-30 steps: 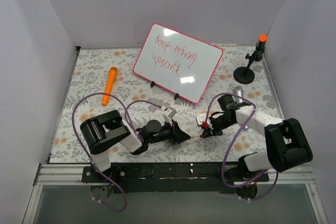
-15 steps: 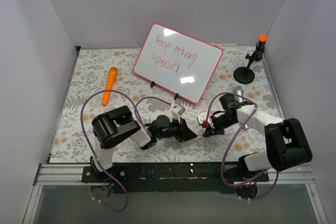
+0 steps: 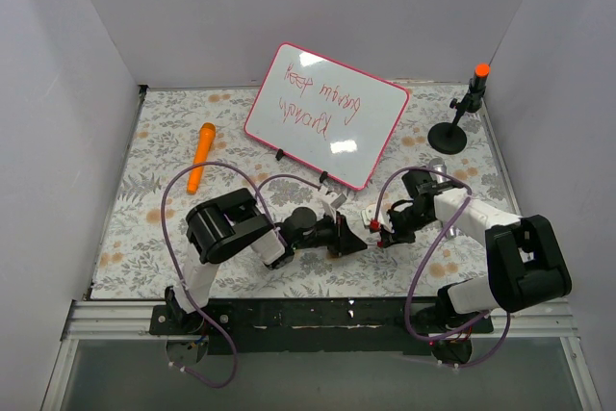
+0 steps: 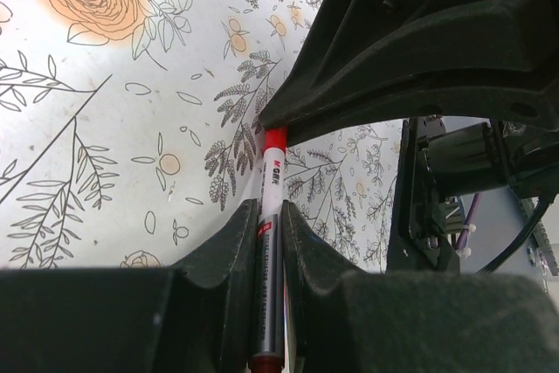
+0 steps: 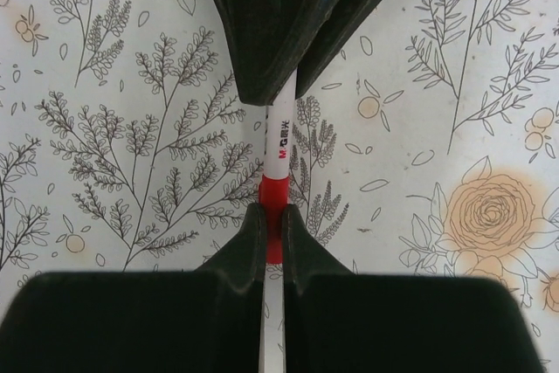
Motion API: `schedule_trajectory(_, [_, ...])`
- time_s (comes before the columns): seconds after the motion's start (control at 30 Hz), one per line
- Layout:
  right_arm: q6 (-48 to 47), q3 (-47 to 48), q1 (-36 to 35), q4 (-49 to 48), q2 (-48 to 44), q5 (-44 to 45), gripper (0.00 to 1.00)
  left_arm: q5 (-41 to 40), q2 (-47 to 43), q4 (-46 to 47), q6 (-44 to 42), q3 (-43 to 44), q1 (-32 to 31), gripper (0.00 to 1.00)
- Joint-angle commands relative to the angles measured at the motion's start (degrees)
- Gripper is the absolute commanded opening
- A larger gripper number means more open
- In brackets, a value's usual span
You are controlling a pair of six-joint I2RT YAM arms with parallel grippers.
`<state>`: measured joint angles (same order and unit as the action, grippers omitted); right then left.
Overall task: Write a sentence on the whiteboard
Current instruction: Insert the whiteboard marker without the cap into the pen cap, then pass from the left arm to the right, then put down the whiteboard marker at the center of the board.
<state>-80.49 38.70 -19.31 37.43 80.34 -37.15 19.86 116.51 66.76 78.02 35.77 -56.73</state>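
Observation:
The whiteboard (image 3: 371,132) with its pink-red frame stands tilted on two black feet at the back middle of the table. The sentence (image 3: 318,93) is on it in two lines of thin red handwriting. My left gripper (image 3: 354,240) (image 4: 269,211) is shut on the barrel of the marker pen (image 4: 269,242). My right gripper (image 3: 380,231) (image 5: 272,211) faces it and is shut on the pen's red cap (image 5: 273,194). The pen (image 3: 369,225) spans the small gap between the two grippers, low over the floral tablecloth in front of the board.
An orange marker-like object (image 3: 202,155) lies at the left. A black stand (image 3: 449,136) with an orange-tipped post (image 3: 480,71) is at the back right. A small silver cylinder (image 3: 438,169) lies by the right arm. Grey walls close in three sides.
My left gripper has moved right to meet the right gripper and is still shut on the marker's barrel. The right gripper has shifted slightly, still holding the red end.

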Motion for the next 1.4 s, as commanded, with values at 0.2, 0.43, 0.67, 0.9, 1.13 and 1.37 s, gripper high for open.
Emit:
schedule_trajectory(0.2, [1.8,-2.4,-7.3,-4.9,1.7,-14.2,0.01,-4.4,7.4,0.9,-1.2,12.0,-3.4,0.0])
schedule_trajectory(0.43, [2.8,-1.4,-7.3,-4.6,2.5,-10.3,0.01,-5.8,4.9,1.9,-1.9,8.7,-3.4,0.0])
schedule_trajectory(0.67, [5.0,-0.9,-6.5,-5.2,4.7,-5.8,0.01,-8.3,-1.7,0.2,-1.4,1.2,-2.3,0.32])
schedule_trajectory(0.9, [5.4,-1.0,-5.2,-5.3,4.5,-5.1,0.01,-12.6,-9.9,-2.2,-3.3,-5.3,-2.3,0.62])
schedule_trajectory(1.13, [5.7,-0.6,-4.2,-5.2,3.5,-4.7,0.01,-17.7,-22.1,-10.8,-6.6,-11.0,-2.2,0.73])
schedule_trajectory(1.37, [10.4,2.5,-2.8,-4.8,2.3,-1.0,0.27,-24.6,-45.3,-29.8,-9.7,-15.6,-0.9,0.85])
